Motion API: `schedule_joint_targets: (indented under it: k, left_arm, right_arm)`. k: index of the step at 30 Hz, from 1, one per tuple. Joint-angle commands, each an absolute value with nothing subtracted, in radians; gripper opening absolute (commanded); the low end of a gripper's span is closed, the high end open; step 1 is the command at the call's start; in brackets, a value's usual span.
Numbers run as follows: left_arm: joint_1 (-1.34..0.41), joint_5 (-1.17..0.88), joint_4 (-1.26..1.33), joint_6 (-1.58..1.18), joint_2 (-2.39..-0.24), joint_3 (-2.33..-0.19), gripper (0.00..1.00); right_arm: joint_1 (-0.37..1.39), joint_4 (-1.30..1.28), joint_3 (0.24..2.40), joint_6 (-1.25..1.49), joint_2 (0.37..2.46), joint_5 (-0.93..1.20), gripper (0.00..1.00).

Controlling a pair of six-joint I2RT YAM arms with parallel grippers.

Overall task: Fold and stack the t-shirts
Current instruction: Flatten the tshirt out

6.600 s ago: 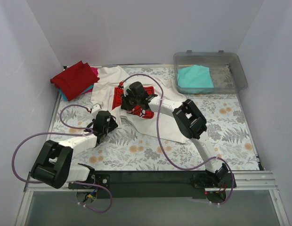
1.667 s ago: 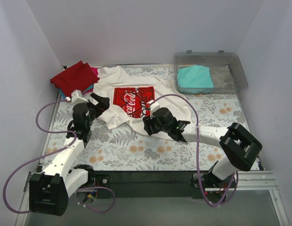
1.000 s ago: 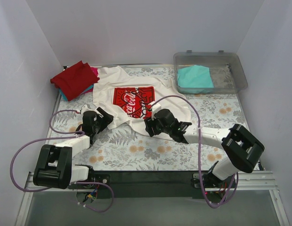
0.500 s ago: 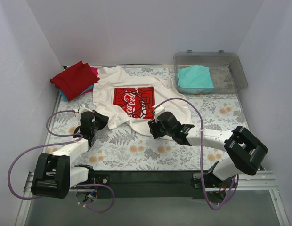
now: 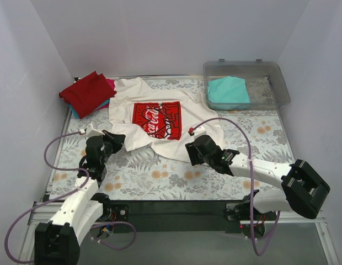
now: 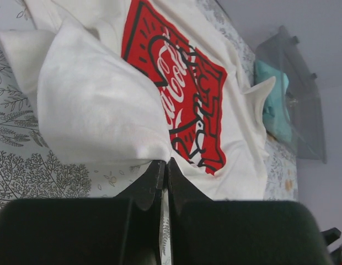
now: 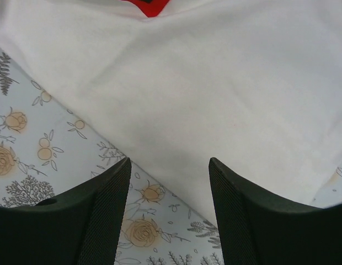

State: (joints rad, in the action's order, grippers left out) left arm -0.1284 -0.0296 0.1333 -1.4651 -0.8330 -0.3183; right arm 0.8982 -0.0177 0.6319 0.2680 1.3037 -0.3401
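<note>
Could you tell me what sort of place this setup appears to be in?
Most likely a lab test cell, not a home: plain white walls box in a small floral-covered table, a left arm and right arm are bolted at its near edge, and a white t-shirt lies spread for folding.

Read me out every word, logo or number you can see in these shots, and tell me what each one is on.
"Coca-Cola": white script on the red print on the white tee, clearest in the left wrist view.
Black lines around the script: too tangled to tell whether they hold words.
Red tee, teal tee, bin, cloth: no text to be seen.
</note>
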Motion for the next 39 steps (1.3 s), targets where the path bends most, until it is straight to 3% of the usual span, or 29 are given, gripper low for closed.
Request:
schedule_joint_targets:
  k: [1,13,31,33,37,39]
  left_arm:
    - [-0.130,-0.058,0.006,-1.465,-0.720,-0.331,0.00]
    - [-0.135,-0.115,-0.080,-1.476,-0.572,-0.337,0.00]
    - [-0.164,-0.146,-0.167,-1.476,-0.511,-0.425,0.00]
    - [-0.166,-0.146,-0.172,-1.476,-0.505,-0.426,0.00]
    - [-0.170,-0.146,-0.181,-1.477,-0.491,-0.431,0.00]
    - [-0.172,-0.146,-0.187,-1.477,-0.480,-0.436,0.00]
  right_arm:
    - [0.874,-0.148,0.609,0.328,1.233,-0.448,0.54]
    - [0.712,-0.291,0.477,0.449,1.059,-0.420,0.57]
    - [0.680,-0.322,0.426,0.541,1.068,-0.296,0.54]
    - [0.680,-0.321,0.420,0.545,1.074,-0.282,0.51]
    - [0.680,-0.321,0.419,0.546,1.091,-0.279,0.23]
    - [0.680,-0.322,0.422,0.546,1.091,-0.278,0.14]
